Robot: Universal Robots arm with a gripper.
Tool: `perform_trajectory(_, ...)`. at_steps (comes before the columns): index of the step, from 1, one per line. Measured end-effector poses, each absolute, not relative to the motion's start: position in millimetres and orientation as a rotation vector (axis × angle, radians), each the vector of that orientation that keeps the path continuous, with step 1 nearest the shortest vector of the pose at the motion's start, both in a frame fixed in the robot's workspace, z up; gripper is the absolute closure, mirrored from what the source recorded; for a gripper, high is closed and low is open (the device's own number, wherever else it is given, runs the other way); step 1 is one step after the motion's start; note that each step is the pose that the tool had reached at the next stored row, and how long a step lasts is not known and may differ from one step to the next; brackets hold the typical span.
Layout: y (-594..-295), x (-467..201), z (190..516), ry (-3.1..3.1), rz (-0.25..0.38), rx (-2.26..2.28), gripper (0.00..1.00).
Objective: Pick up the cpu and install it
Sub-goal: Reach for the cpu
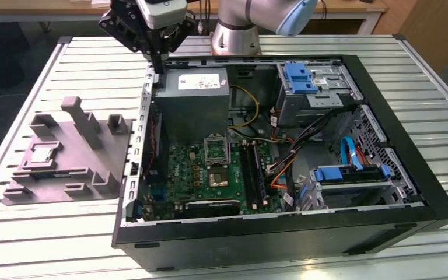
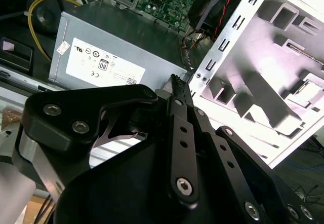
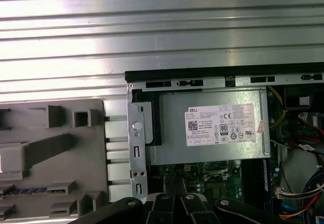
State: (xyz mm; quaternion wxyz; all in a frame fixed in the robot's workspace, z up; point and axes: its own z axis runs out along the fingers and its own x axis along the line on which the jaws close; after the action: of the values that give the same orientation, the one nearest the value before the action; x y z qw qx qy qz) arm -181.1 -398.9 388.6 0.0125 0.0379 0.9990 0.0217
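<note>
Cpu (image 1: 41,153) lies flat in a shallow pocket of the grey block (image 1: 91,157), on the exterior view's left, well apart from the gripper (image 1: 159,69) and outside the computer case (image 1: 286,239). Its pale top faces up and nothing touches it.

The arm (image 1: 263,17) reaches in from the far side of the table (image 1: 53,233), with the gripper pointing straight down. It hangs over the far corner of the case, on the side nearest the grey block. Its tips are level with the case's rim, just beside the power supply box (image 1: 193,102). In the second wrist view the fingers (image 2: 174,82) meet in one narrow point, pressed together with nothing between them.

The case lies on its side with the open face up. Its thin metal wall stands between the gripper and the grey block. Upright posts rise from the block on the sides of the cpu's pocket, while the space directly above the chip is free. Bare slatted table surrounds the block on its outer sides. Inside the case, the socket (image 1: 217,175) on the motherboard (image 1: 196,175) sits between the power supply box and the near wall, with cables and drive cages toward the exterior view's right.
</note>
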Motion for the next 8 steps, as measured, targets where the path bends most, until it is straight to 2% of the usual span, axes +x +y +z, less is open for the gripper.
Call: perform_trajectory(8, -398.9, -183.3, 388.3, 3.114, 0.068, 0.118, 0.89)
